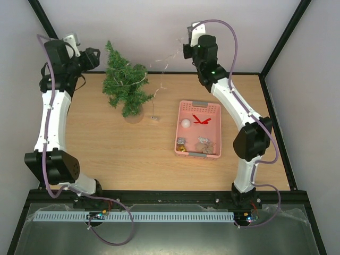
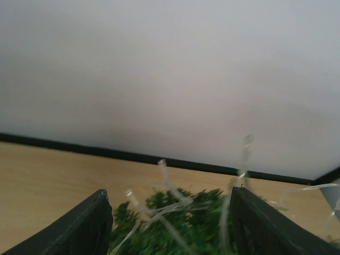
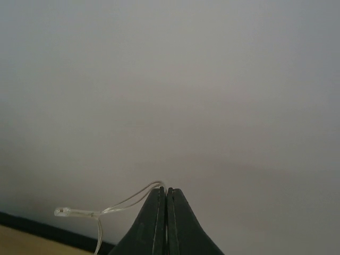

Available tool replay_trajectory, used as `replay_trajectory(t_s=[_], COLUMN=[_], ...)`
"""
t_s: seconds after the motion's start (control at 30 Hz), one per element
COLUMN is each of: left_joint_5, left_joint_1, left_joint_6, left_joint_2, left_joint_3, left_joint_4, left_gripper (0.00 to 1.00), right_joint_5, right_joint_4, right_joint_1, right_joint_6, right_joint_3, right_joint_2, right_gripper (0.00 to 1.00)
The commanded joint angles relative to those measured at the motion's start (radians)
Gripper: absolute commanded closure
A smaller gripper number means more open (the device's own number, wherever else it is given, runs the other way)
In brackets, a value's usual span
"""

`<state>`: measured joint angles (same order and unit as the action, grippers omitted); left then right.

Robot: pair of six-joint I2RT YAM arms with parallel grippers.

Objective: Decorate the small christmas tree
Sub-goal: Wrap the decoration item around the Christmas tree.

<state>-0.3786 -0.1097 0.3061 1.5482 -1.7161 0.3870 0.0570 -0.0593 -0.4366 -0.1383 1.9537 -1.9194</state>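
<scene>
My right gripper [image 3: 166,197] pinches the light string [image 3: 62,212], left gripper [image 2: 169,212] wide over the small christmas tree [image 1: 126,85]; next, likely wrapping it round.

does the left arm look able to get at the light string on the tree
Probably yes: the left gripper is open right at the tree, light string strands between its fingers, nothing blocking.

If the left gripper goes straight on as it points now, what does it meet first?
Probably the top of the small christmas tree, draped with a light string, just ahead of the left gripper; depth is unclear.
</scene>
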Motion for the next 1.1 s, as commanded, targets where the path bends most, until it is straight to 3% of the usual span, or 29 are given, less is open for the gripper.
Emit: replay_trajectory(t_s=[0.0, 0.17, 0.3, 0.37, 0.4, 0.53, 0.77, 1.07], left_joint_5=[0.105, 0.192, 0.131, 0.088, 0.033, 0.019, 0.187, 0.131], left_joint_1=[-0.013, -0.039, -0.096, -0.109, -0.11, -0.108, -0.047, -0.022], left_joint_6=[0.074, 0.14, 0.218, 0.23, 0.224, 0.206, 0.141, 0.153], left_joint_2=[-0.086, -0.179, -0.17, -0.163, -0.174, -0.23, -0.351, -0.439], left_joint_3=[0.118, 0.311, 0.368, 0.383, 0.425, 0.514, 0.616, 0.681], left_joint_4=[-0.013, -0.068, -0.049, -0.04, -0.048, -0.084, -0.109, -0.126], left_gripper=[0.38, 0.38, 0.42, 0.44, 0.45, 0.45, 0.44, 0.46], right_joint_5=[0.052, 0.063, 0.028, -0.068, -0.232, -0.387, -0.506, -0.669], right_joint_4=[0.073, 0.112, 0.152, 0.194, 0.203, 0.263, 0.312, 0.176], right_joint_1=[0.01, 0.012, 0.012, 0.012, -0.001, -0.025, -0.059, -0.123], right_joint_6=[0.018, 0.015, 0.018, 0.038, 0.065, 0.088, 0.132, 0.287], right_joint_3=[-0.039, -0.071, -0.092, -0.106, -0.179, -0.261, -0.364, -0.585], right_joint_2=[0.068, 0.111, 0.139, 0.155, 0.199, 0.267, 0.397, 0.528], right_gripper=[0.98, 0.98, 0.98, 0.98, 0.98, 0.98, 0.98, 0.98])
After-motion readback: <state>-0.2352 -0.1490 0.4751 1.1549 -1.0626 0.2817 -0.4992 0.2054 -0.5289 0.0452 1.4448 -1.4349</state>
